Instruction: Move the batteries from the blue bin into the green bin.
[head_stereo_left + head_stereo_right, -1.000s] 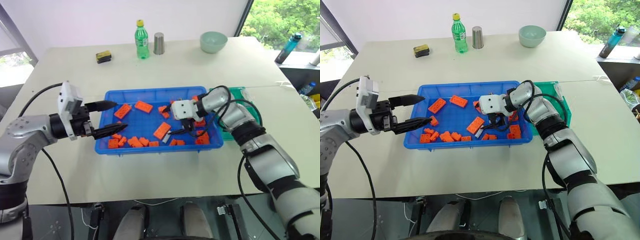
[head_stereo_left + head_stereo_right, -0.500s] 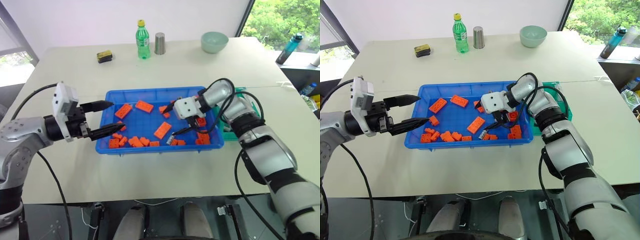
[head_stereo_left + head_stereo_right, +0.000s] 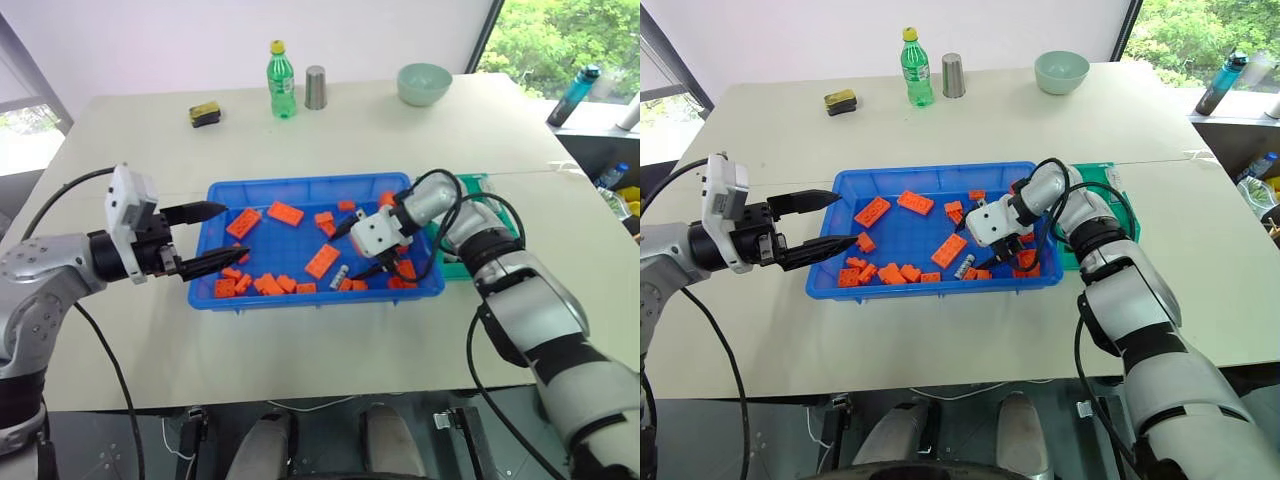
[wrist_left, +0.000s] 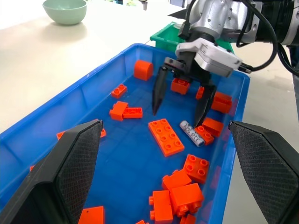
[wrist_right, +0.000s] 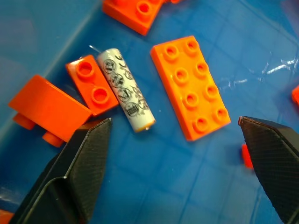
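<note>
One battery (image 5: 125, 89), a silver-grey cylinder with dark markings, lies flat on the floor of the blue bin (image 3: 300, 185) near its front wall. It rests against a small two-stud orange brick (image 5: 91, 84). My right gripper (image 4: 177, 119) hangs open just above the battery (image 4: 192, 133), pointing down, one finger on each side of it and touching nothing. The green bin (image 3: 1106, 181) stands against the blue bin's right end, partly behind my right arm. My left gripper (image 3: 236, 232) is open and empty over the blue bin's left end.
Several orange bricks lie scattered in the blue bin, among them a long eight-stud one (image 5: 190, 85) beside the battery. At the table's far side stand a green bottle (image 3: 282, 78), a metal cup (image 3: 316, 87), a pale green bowl (image 3: 424, 82) and a small yellow-black object (image 3: 204, 113).
My right gripper has rolled at the wrist and tipped down over the battery, and its fingers stand a little closer together. The left gripper has kept still.
</note>
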Controlling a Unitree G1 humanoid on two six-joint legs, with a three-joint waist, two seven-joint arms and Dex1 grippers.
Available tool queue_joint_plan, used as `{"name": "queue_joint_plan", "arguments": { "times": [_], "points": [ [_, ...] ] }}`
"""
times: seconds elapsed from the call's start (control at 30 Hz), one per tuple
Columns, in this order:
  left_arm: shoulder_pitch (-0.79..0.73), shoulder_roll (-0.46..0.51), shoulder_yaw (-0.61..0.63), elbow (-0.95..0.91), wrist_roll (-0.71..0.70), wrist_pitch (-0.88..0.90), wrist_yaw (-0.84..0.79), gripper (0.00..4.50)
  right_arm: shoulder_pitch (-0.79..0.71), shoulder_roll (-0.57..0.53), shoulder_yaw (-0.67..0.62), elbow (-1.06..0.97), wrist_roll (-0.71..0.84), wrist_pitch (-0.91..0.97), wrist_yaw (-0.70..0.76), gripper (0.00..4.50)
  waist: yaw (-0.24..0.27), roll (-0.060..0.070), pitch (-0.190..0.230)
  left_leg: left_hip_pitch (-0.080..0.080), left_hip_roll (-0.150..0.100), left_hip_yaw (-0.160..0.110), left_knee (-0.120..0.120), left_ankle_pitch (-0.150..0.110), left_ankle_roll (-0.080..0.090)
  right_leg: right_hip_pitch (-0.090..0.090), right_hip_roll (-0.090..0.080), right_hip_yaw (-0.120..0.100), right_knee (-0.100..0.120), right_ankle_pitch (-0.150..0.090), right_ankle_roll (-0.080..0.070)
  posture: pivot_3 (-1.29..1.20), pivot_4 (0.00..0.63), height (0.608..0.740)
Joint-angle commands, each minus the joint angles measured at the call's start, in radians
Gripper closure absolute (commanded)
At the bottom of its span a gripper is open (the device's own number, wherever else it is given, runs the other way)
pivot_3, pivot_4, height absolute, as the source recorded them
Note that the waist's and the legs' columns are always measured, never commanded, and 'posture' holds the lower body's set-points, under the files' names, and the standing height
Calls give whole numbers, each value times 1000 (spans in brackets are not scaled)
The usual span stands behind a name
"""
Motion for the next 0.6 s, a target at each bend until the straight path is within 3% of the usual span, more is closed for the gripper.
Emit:
{"name": "queue_joint_plan", "arguments": {
  "times": [0.03, 0.4, 0.5, 0.57, 0.6],
  "points": [
    [-10, 15, 31, -31, -16, -5, 2, 0, 31, 5, 5, -8, -6, -24, 19, 2228, 0, 0, 0, 0, 0, 0, 0, 0, 0, 0, 0, 0, 0, 0, 0, 0, 150, 727],
    [-11, 14, 29, -25, -11, -11, -2, 0, 74, -6, 0, -53, 5, -28, 65, 2228, 1, 0, 0, 1, 0, 0, 0, 0, 0, 2, 0, 0, 0, 0, 0, 0, 150, 727],
    [-21, 11, 19, -20, -8, -14, -3, 0, 85, -4, 6, -65, 6, -29, 85, 3093, 2, 0, 0, 1, 0, 0, 0, 0, 0, 2, 0, 0, 0, 0, 0, 0, 150, 727],
    [-26, 10, 15, -18, -7, -14, -4, 0, 90, 0, 1, -76, 9, -16, 88, 4163, 1, 0, 0, 1, 0, 0, 0, 0, 0, 2, 0, 0, 0, 0, 0, 0, 150, 727],
    [-28, 9, 14, -16, -7, -14, -5, 0, 94, 1, -4, -84, 13, -5, 83, 4458, 1, 0, 0, 2, 0, 0, 0, 0, 0, 2, 0, 0, 0, 0, 0, 0, 150, 727]
  ]
}}
